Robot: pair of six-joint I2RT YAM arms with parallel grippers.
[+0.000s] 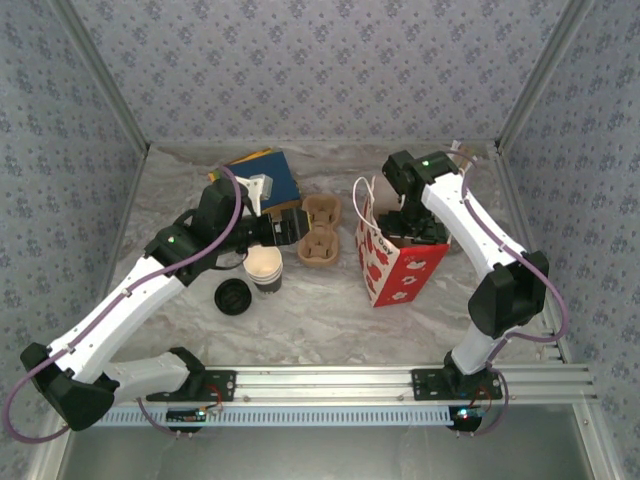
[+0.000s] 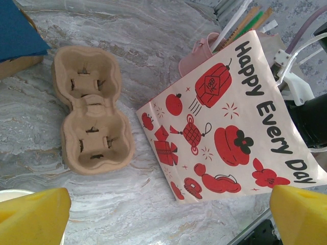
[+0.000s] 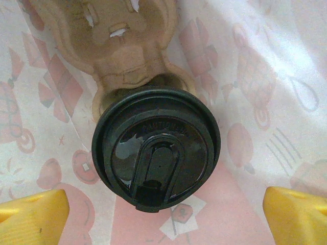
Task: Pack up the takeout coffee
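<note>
Right gripper and left gripper gape empty; takeout coffee in bag, wall hidden.

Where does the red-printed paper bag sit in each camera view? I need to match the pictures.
Top external: the paper bag stands right of centre, beside an empty cardboard tray.
Left wrist: the bag takes the right half, with the tray to its left.
Right wrist: seen from inside, its pale walls surround a lidded cup.
Shared landmark: the bag's red prints.
</note>
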